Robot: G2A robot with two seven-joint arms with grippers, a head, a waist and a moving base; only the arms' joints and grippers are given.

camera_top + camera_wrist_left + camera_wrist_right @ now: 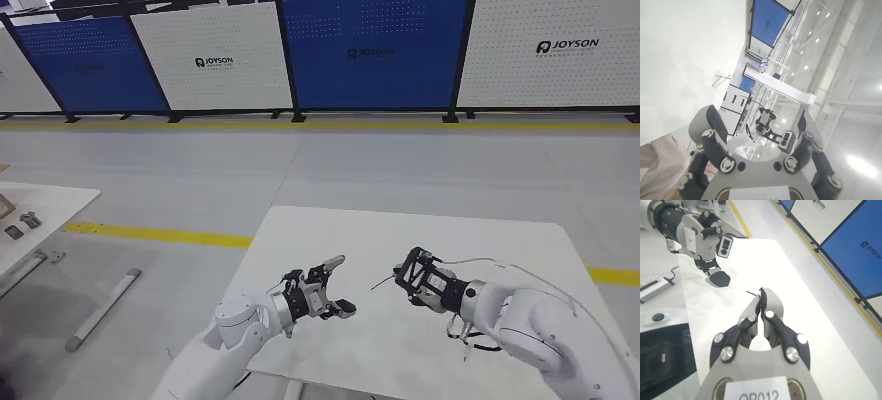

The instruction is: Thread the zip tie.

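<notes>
Jaws of the right gripper [760,296] are pressed together, pinching the zip tie [751,293] between the pads. A short, thin black end sticks out past the fingertips. Jaws of the left gripper [342,285] stand wide apart and hold nothing.

Position: in the top view both grippers sit in the lower middle of the frame over the white table [420,230], left gripper at centre-left and right gripper at centre-right, facing each other.

Finding: the tie's exposed length runs from the right fingertips toward the left of the frame, dipping slightly toward the lower edge. Its long axis therefore points roughly at the gap between the open left fingers. The tip is near the left gripper and not touching it. The left gripper is the only free one, and it is close.

Not established: I cannot see the tie's head. It is either hidden inside the right pads or too small to make out, so I cannot confirm which end is showing.

Assessment: I judge threading has not begun. The next move depends on the left fingers meeting that thin end squarely along its axis. A slight sideways error would deflect it.
</notes>
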